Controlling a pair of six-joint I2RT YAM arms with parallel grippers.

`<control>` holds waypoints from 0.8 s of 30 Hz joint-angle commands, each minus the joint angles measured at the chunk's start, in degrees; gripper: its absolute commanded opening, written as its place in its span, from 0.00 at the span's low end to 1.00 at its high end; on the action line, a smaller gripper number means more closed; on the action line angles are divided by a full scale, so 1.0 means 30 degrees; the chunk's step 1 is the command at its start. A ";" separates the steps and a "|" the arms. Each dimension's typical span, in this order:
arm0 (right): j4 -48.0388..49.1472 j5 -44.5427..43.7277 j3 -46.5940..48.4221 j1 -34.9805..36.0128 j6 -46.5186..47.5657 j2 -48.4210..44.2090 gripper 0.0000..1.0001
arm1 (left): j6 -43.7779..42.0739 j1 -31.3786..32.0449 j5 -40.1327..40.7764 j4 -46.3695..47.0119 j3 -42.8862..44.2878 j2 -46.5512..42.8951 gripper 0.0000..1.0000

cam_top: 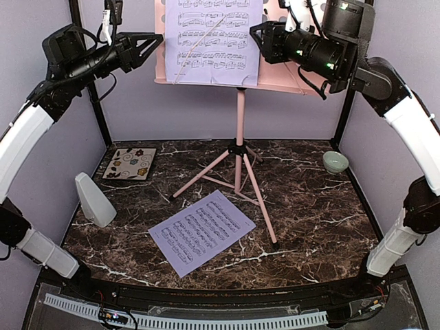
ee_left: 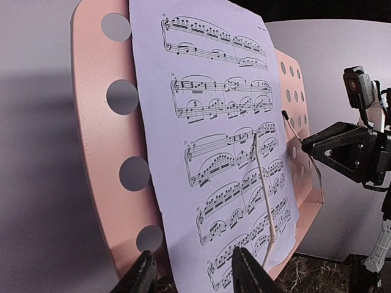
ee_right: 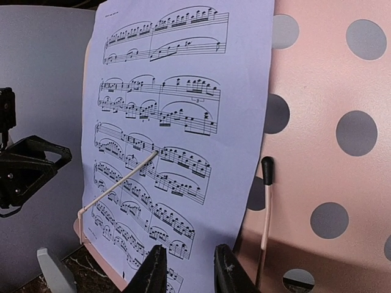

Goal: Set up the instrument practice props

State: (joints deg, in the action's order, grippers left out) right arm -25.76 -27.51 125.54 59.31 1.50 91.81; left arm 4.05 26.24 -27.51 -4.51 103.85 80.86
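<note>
two lavender sheets of music frame the scene. the upright page (cam_top: pixel 213 41) leans against the perforated plate of the pink music stand (cam_top: pixel 240 117), pinned by a thin white retaining arm (cam_top: pixel 199 47) that slants across its staves. the flat page (cam_top: pixel 201 232) lies on the marble table (cam_top: pixel 309 206) just in front of the tripod legs. a second retaining arm (ee_right: pixel 266 201), black-tipped, rests on the bare pink plate just right of the upright page. the stand rises at the middle of the table, its three legs splayed on the dark stone.

the grey metronome (cam_top: pixel 95 199) stands upright near the table's left edge, well apart from the stand. the left gripper (cam_top: pixel 159 38) hangs at plate height just off the plate's left edge, apart from it, its fingers partly spread and gripping nothing. the right gripper (cam_top: pixel 254 33) hangs before the plate by the upright page's right edge, its fingers narrowly parted. the page's lower corner shows between them in the wrist view, though whether they touch it cannot be told.

a floral tile (cam_top: pixel 130 163) lies at the far left of the table, and a pale-green bowl (cam_top: pixel 335 161) sits at the far right.
</note>
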 commanded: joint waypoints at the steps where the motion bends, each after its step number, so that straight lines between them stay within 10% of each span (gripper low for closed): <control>1: 0.0982 -0.0561 -0.0095 0.0182 -0.0005 -0.0318 0.28 | 0.0705 -0.0044 -0.0646 0.1058 0.0767 0.0503 0.43; 24: 0.1002 -0.0913 -0.0361 0.0182 0.0030 -0.0311 0.27 | 0.2234 -0.0017 -0.0764 0.1822 0.1952 0.1781 0.27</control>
State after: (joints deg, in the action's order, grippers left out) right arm -25.30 -29.08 124.77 59.33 1.58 91.81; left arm 9.76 26.24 -29.69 -0.47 107.53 86.21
